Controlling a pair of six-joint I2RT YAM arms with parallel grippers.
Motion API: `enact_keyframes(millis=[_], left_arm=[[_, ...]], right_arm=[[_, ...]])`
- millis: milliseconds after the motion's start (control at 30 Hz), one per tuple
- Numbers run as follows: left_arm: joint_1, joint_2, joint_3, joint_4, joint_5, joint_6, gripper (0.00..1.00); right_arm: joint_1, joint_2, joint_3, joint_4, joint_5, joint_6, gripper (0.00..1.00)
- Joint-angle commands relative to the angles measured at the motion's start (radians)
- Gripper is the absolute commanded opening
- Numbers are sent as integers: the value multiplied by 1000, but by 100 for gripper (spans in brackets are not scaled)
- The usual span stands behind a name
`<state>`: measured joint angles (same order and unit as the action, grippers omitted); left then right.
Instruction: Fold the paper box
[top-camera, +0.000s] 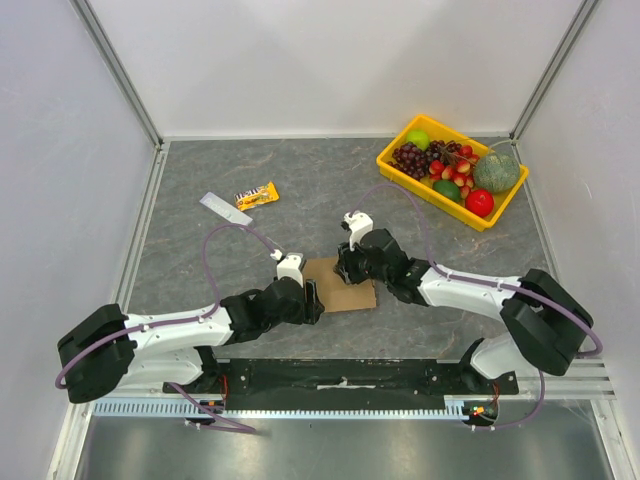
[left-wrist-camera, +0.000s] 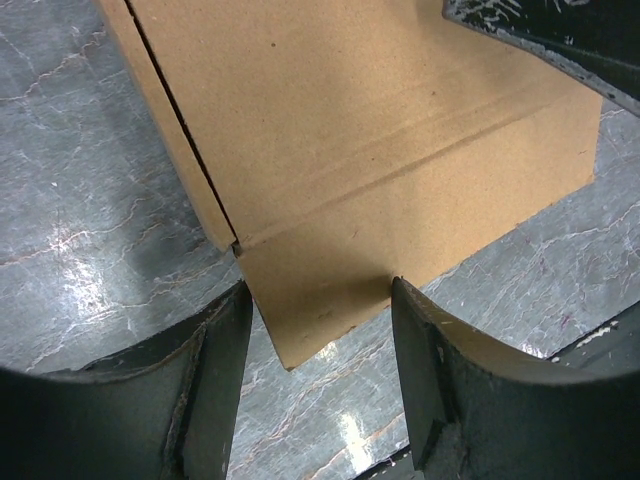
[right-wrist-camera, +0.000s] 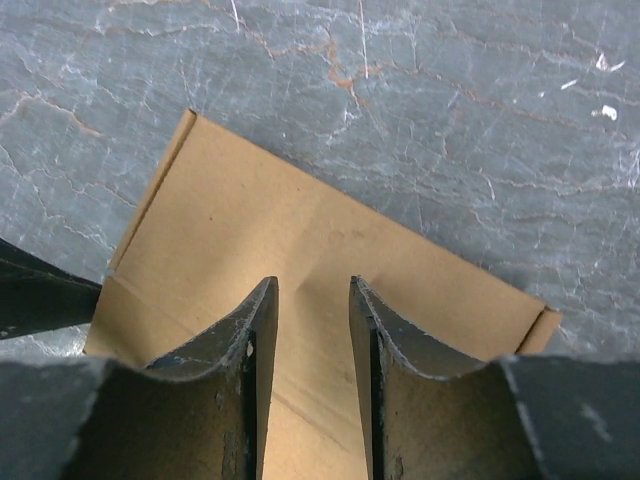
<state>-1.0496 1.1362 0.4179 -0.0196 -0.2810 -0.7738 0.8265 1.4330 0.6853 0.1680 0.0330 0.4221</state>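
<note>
The box (top-camera: 352, 294) lies flat on the table (top-camera: 220, 270), between the two arms and near their bases, well apart from the fruit tray (top-camera: 398, 166) at the far right corner. It looks mostly formed: the side walls are up and the lid lies between them, with its end flap still out. The left gripper (left-wrist-camera: 320, 292) is at the near-left end, with its fingers spread wide. The corner of a flap (left-wrist-camera: 310, 300) reaches into the gap between them, but I do not see it pinched. The right gripper (right-wrist-camera: 313, 285) is above the lid, its fingers only narrowly apart with nothing between them. Whether the tips press on the cardboard I cannot tell. I judge that the task is at a late step, where one arm holds the box in place and the other prepares to close the flap. The next move calls for a sure hold on the flap, then a turn about its crease, while the right side keeps the box from sliding.
</note>
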Motion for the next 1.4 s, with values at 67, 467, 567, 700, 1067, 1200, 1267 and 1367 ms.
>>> enact_keyframes(millis=[67,467,567,700,1067,1200,1267,1367], left_arm=[[-3,8,-2,26,-30,34,63],[-4,19,-8,26,-37,34,64],[-4,20,-13,26,-44,34,64],[-4,22,-18,-8,-61,37,65],[-4,65,-14,-34,-121,59,77],[-3,80,-11,-34,-138,59,79],[-3,91,-8,-34,-148,57,80],[-3,109,-2,-36,-167,56,81]], right_arm=[[-6,29,39,136,1,-48,42],[-9,118,72,151,36,-65,41],[-10,127,74,150,38,-66,41],[-10,141,82,140,41,-65,41],[-18,165,85,133,25,-55,40],[-21,170,88,125,22,-54,40],[-24,172,88,126,16,-52,40],[-27,175,88,122,12,-49,40]])
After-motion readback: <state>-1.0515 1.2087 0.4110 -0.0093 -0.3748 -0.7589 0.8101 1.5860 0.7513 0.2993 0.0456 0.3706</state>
